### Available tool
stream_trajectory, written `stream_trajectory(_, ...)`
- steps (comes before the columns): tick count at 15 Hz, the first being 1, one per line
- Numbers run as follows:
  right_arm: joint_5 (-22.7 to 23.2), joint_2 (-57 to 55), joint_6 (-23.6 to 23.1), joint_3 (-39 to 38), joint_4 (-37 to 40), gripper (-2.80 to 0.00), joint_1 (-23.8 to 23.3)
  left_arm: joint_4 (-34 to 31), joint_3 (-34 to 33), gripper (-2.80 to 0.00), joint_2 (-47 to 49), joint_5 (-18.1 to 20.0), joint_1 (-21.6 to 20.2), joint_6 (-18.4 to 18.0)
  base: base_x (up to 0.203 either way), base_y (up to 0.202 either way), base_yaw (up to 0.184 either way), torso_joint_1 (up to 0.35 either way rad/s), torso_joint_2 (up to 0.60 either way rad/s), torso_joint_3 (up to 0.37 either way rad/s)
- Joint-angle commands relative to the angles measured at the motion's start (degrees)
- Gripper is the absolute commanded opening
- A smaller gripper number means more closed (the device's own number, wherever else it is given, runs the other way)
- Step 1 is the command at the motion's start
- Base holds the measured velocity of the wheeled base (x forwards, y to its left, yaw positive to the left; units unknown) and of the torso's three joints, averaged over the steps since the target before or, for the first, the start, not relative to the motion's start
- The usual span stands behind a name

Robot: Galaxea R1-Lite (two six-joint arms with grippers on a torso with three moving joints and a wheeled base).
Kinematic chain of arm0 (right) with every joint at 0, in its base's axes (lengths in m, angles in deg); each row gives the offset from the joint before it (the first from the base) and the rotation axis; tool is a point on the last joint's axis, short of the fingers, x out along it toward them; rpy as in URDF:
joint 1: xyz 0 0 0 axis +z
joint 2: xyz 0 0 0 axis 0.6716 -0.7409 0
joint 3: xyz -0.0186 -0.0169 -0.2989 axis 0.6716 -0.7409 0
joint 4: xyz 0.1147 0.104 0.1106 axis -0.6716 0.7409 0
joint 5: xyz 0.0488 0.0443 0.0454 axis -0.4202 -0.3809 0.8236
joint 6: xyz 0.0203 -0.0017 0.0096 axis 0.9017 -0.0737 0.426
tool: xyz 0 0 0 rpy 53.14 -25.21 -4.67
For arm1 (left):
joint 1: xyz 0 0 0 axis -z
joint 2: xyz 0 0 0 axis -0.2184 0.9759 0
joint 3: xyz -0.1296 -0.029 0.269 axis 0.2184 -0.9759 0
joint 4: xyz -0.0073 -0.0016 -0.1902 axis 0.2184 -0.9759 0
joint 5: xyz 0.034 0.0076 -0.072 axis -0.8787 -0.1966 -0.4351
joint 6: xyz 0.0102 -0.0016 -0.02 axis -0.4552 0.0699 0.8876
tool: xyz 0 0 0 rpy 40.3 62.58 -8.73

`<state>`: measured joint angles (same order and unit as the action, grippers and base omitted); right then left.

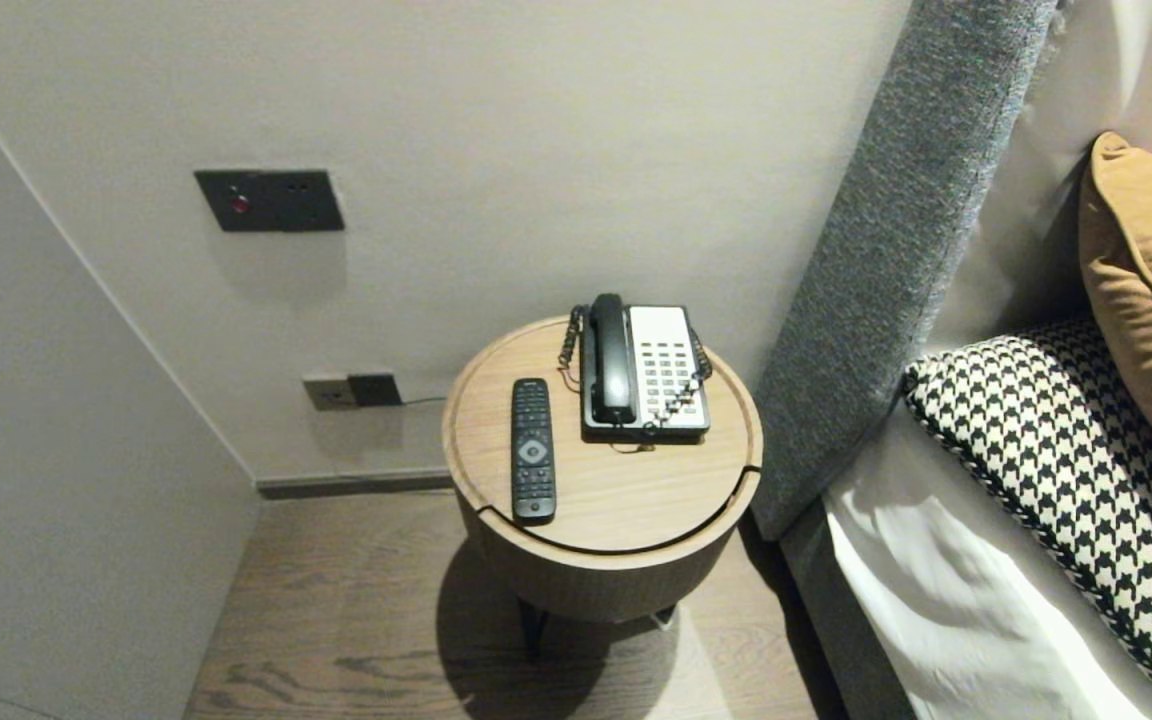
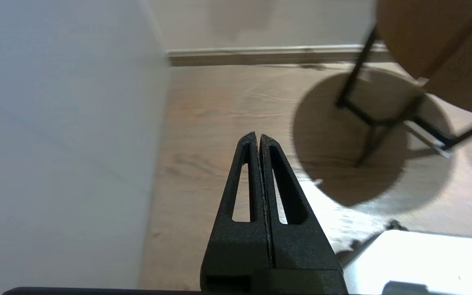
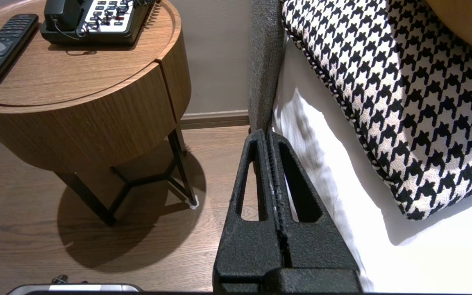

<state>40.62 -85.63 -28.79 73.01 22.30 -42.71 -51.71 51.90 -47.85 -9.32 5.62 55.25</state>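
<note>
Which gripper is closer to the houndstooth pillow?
Right. The right gripper hangs low by the bed edge, the houndstooth pillow just ahead of it. The left gripper is over the floor by the wall, to the left of the round table.

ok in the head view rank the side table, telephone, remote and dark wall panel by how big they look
1. side table
2. telephone
3. remote and wall panel: they look about alike, and the panel sits farther off, so no ranking between them

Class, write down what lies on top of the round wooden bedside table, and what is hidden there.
On the table lie a black remote control and a telephone, its handset resting in the cradle. The wood under them is covered, and the table's inside cannot be seen.
</note>
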Motion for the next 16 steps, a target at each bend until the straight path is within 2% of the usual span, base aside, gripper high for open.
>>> stream_trajectory(1,-0.01,0.00,0.01,-0.09,-0.01,-2.80,0.00,0.05,-0.03,-2.80,-0.92,0.11,3.67,-0.07,0.000,0.000,0.000,0.000,0.00,0.000)
stream_trajectory(6,-0.01,-0.02,-0.08,-0.09,-0.01,-2.80,0.00,0.25,-0.07,-2.80,-15.74,0.78,6.79,-0.61,0.000,0.000,0.000,0.000,0.00,0.000)
stream_trajectory(9,-0.01,0.00,0.01,-0.09,-0.01,-2.80,0.00,0.30,-0.09,-2.80,-15.96,0.81,6.90,-0.46,0.000,0.000,0.000,0.000,0.00,0.000)
stream_trajectory(12,-0.01,0.00,-0.08,-0.09,-0.01,-2.80,0.00,0.31,-0.01,-2.80,-15.96,0.38,6.90,1.95,0.000,0.000,0.000,0.000,0.00,0.000)
stream_trajectory(16,-0.01,0.00,-0.02,-0.09,-0.01,-2.80,0.00,0.21,0.00,-2.80,-15.88,-0.08,6.90,2.26,0.000,0.000,0.000,0.000,0.00,0.000)
